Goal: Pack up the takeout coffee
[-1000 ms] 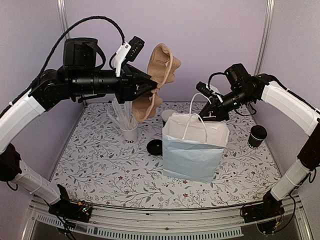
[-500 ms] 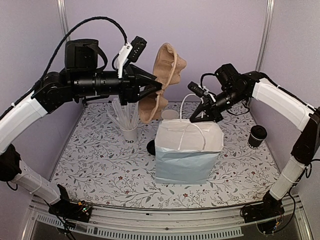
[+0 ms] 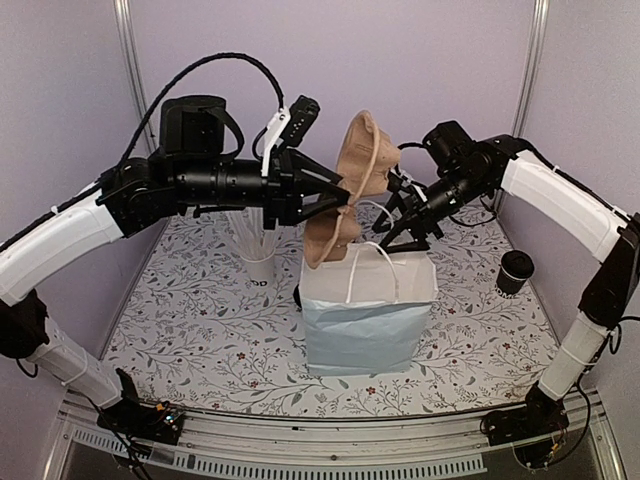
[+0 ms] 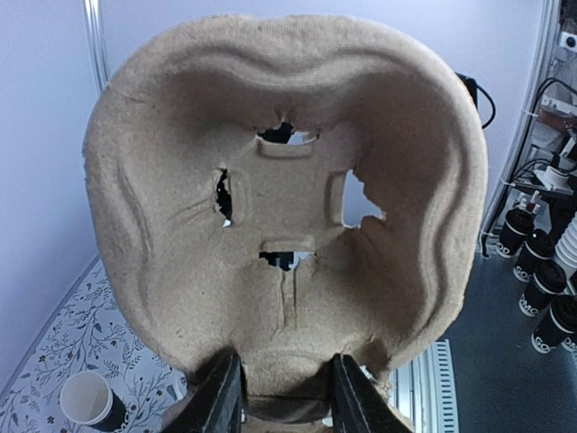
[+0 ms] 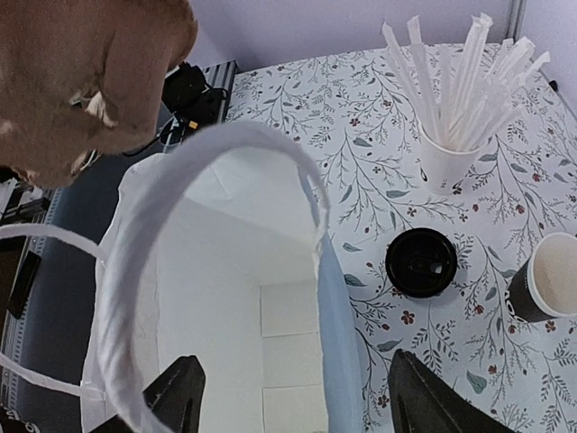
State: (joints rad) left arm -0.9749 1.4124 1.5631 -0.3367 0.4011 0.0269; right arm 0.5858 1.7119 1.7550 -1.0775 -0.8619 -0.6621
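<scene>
My left gripper (image 3: 335,195) (image 4: 284,406) is shut on the narrow middle of a brown pulp cup carrier (image 3: 360,170) (image 4: 288,180), which hangs tilted above the pale blue bag (image 3: 368,320). My right gripper (image 3: 395,232) (image 5: 302,406) is open over the bag's mouth (image 5: 225,298), and the bag's side wall runs between its fingers. One takeout coffee cup (image 3: 515,272) stands at the right of the table. Another, with a cream inside (image 5: 552,280) (image 4: 88,401), stands behind the bag, hidden in the top view.
A white cup of straws (image 3: 260,262) (image 5: 448,162) stands left of the bag. A flat black lid (image 5: 421,262) lies between it and the open cup. The bag's white handles (image 3: 372,262) stand up. Several black cups (image 4: 541,289) sit outside the cell.
The bag has slid left across the table. My right gripper has opened and let go of the bag's rim. My left arm has carried the carrier to the right, over the bag.
</scene>
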